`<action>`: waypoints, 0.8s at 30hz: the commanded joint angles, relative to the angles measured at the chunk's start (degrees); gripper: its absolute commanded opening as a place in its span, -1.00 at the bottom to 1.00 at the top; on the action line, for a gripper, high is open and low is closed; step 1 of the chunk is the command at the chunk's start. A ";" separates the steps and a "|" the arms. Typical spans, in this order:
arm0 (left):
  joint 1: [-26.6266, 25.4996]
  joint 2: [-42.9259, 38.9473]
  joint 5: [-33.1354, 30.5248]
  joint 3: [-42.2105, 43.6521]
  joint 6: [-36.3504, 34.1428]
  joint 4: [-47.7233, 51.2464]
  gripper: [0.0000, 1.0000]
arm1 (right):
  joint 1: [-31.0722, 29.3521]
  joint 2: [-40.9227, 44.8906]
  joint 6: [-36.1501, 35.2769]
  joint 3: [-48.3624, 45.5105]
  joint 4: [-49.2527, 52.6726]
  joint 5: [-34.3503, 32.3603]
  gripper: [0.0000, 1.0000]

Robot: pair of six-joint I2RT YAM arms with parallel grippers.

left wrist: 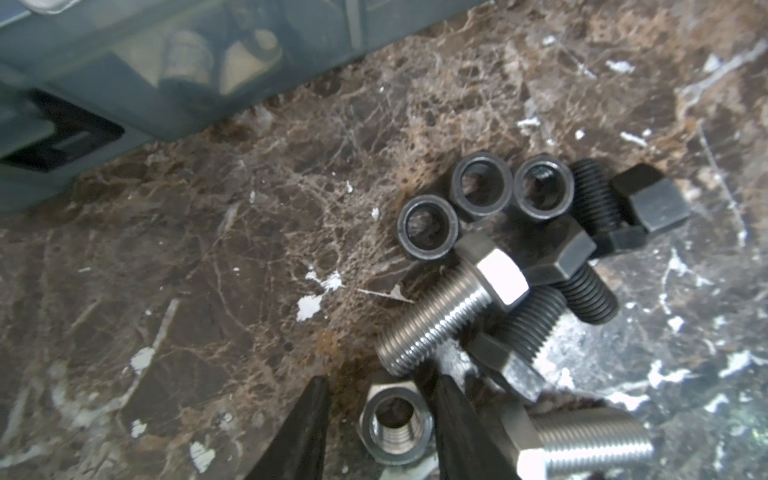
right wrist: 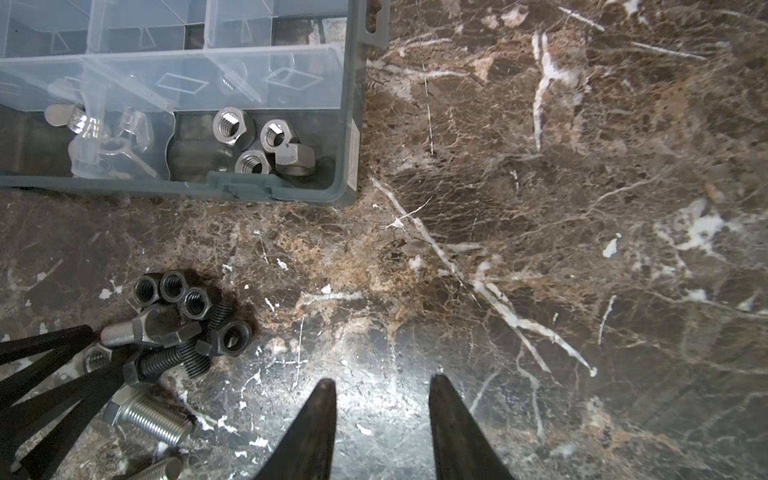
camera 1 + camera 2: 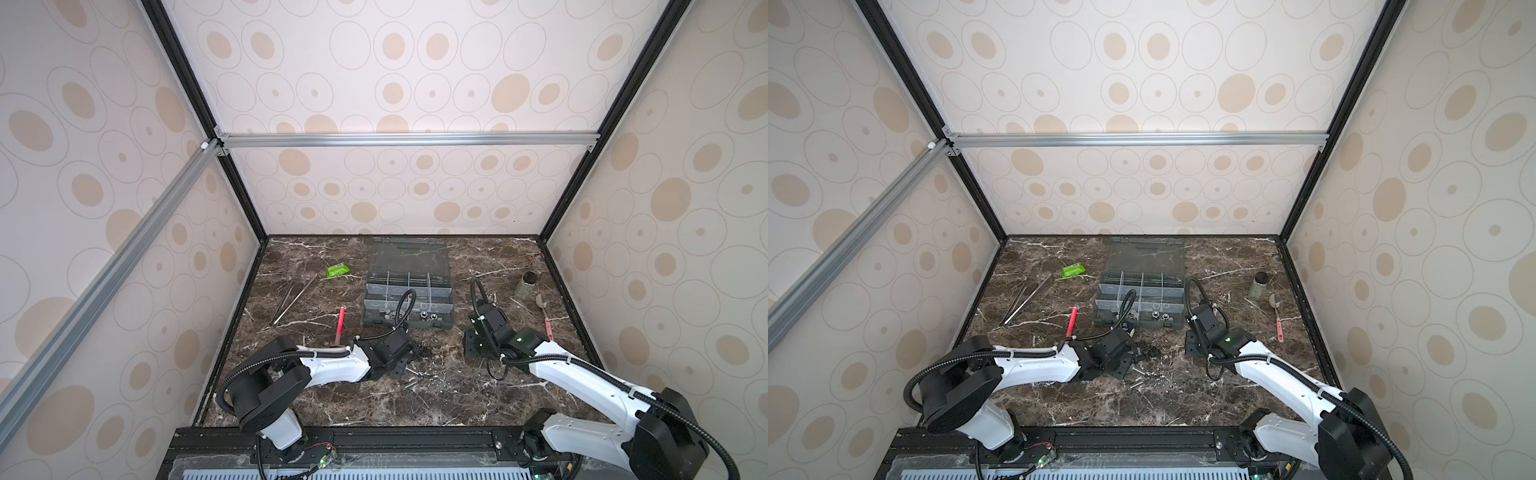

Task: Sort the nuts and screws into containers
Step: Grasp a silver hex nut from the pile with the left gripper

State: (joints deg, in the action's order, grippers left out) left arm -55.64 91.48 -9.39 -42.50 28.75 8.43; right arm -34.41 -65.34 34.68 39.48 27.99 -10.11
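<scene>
Brown marble with white cracks covers the table (image 3: 374, 407). At the middle of both top views sits the grey box (image 3: 405, 324) with its lid open. Just below it, by the left arm, lies the pile of screws and nuts (image 3: 422, 353).

The left claw (image 1: 380, 384) is down at the pile, spread a little, with one silver nut (image 1: 394, 428) sitting between its two fingers. One finger touches the nut and the other looks a bit apart, so I think it is not pinched yet. To do this well, squeeze slowly on the flat sides and lift straight up. Then carry it to the corner pocket (image 2: 324, 166), where other silver nuts (image 2: 253, 141) already lie.

A silver screw (image 1: 440, 320) points right at the claw and may get bumped or dragged along. The black nuts (image 1: 482, 191) and black screws (image 1: 590, 286) lie further off.

The right claw (image 2: 382, 399) is spread and holds nothing, over bare marble below the right corner of the box. Tweezers (image 3: 291, 301), a red stick (image 3: 340, 326) and a green packet (image 3: 337, 271) lie at the left of the top view. A jar (image 3: 525, 284) and a spoon (image 3: 544, 311) are at the right, well out of the way.
</scene>
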 commanded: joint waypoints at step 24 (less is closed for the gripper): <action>-0.61 2.03 2.96 -2.75 -11.87 3.83 -0.24 | 0.22 2.09 2.18 -2.75 -0.14 -0.05 -0.19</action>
State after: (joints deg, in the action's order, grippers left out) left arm -55.68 93.62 -8.38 -45.30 20.23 9.50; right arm -34.41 -64.20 35.83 37.58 27.44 -9.89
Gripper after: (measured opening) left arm 0.383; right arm 0.404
